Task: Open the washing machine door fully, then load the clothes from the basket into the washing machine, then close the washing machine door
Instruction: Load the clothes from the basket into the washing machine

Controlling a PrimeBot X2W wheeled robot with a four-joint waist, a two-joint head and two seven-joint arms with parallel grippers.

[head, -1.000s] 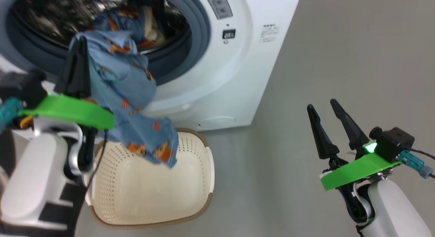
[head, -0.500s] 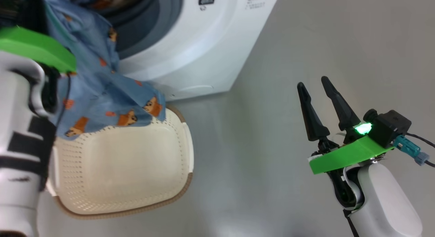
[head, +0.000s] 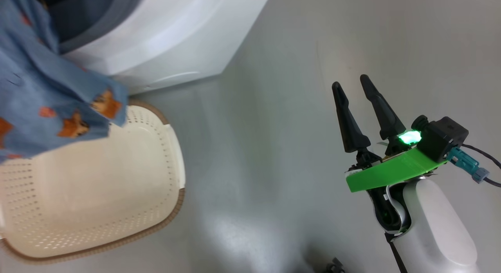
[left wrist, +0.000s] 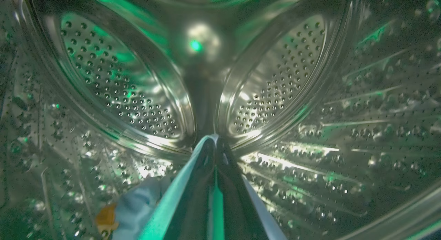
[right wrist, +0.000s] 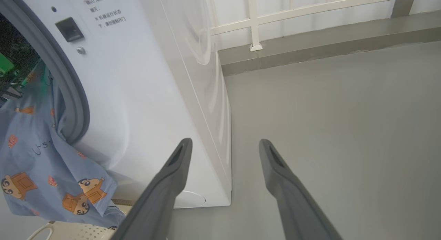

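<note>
- The basket stands on the grey floor just before the washing machine; the part of its inside that shows is bare perforated plastic.
- The clothes trail from the machine's mouth, hem hanging over the basket's far rim.
- Inside the steel drum, a fold of blue cloth with an orange patch lies low beside the left gripper, which is pinched tight on the clothes.
- The right gripper hangs over bare floor, well apart from the machine, jaws spread wide and holding nothing.
- Against half a second ago, the head camera has swung: machine and basket sit further left in its view, and the right gripper's spread is unchanged.
</note>
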